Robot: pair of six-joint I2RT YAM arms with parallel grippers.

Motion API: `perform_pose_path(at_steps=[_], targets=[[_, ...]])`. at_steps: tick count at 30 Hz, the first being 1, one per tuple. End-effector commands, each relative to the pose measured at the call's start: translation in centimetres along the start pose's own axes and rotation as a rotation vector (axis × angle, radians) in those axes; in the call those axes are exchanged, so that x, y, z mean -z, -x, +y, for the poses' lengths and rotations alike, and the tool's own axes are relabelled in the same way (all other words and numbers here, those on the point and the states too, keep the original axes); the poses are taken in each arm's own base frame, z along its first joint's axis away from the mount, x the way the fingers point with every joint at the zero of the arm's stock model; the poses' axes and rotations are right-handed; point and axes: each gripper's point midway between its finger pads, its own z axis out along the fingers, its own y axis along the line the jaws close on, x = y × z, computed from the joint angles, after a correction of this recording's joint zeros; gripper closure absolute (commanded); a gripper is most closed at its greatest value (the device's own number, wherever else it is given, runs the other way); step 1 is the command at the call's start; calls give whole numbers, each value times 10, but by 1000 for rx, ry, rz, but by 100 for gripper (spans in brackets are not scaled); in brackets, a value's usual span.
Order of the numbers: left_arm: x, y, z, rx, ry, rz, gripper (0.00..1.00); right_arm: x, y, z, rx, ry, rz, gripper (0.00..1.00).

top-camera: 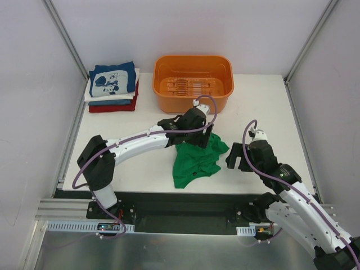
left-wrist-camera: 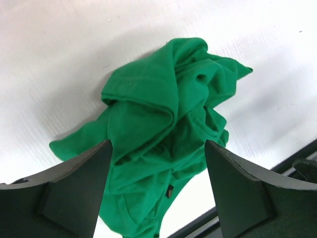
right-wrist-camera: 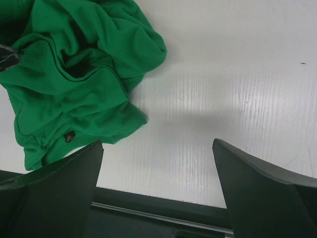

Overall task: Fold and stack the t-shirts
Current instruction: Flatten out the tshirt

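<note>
A crumpled bright green t-shirt [top-camera: 194, 160] lies on the white table near its front edge. It also shows in the left wrist view [left-wrist-camera: 158, 134] and in the right wrist view [right-wrist-camera: 69, 79]. My left gripper [top-camera: 198, 135] is open just above the shirt's far edge, its jaws either side of the heap and holding nothing. My right gripper [top-camera: 235, 156] is open and empty over bare table just right of the shirt. A stack of folded shirts [top-camera: 112, 87], navy with a white cartoon print on top, then white, blue-grey and red, sits at the back left.
An orange plastic tub [top-camera: 193, 81] stands at the back centre, just beyond the left gripper. The table's black front rail [top-camera: 185, 199] runs close below the green shirt. Grey walls with metal posts enclose the table on both sides.
</note>
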Motion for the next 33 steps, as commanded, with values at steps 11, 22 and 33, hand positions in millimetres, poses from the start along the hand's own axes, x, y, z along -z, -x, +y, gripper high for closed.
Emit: perform_pose_path(at_steps=[11, 22, 33], targets=[[-18, 34, 0, -85, 48, -43, 100, 7, -11, -3, 1, 19, 25, 4], [59, 49, 17, -20, 67, -195, 100, -20, -35, 59, 74, 278, 169, 5], [112, 29, 33, 37, 38, -268, 100, -87, -32, 101, 199, 193, 212, 22]])
